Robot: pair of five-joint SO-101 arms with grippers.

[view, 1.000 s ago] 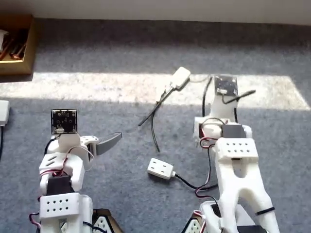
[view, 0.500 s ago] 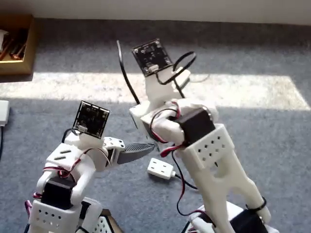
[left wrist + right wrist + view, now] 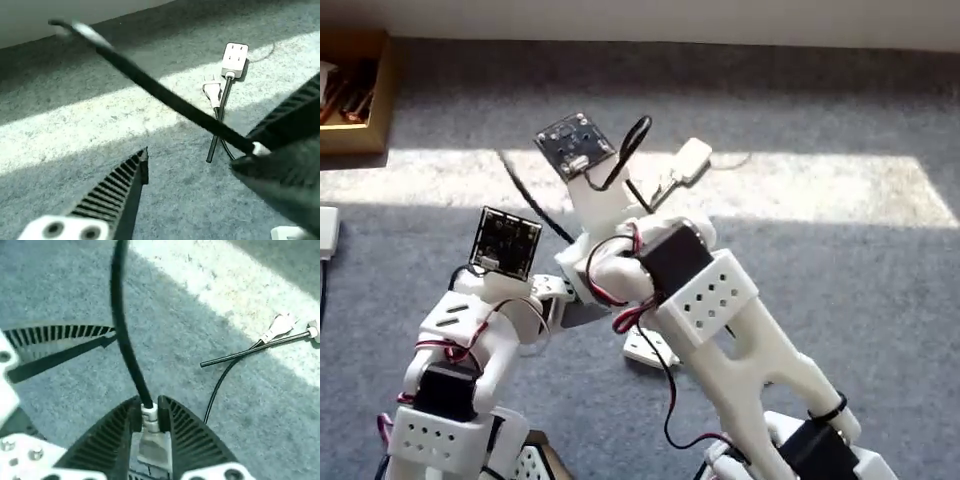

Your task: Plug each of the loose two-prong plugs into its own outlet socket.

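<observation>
Leftward, right arm (image 3: 720,300) outstretched, right gripper (image 3: 149,407) pinching plug (image 3: 149,442)

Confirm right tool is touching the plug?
Touching. The right wrist view shows the right tool closed on the plug, pinching it from both sides.

1 hard-edged band of sunlight across the carpet (image 3: 880,300) (bright, almost white), rest in even shade
</observation>
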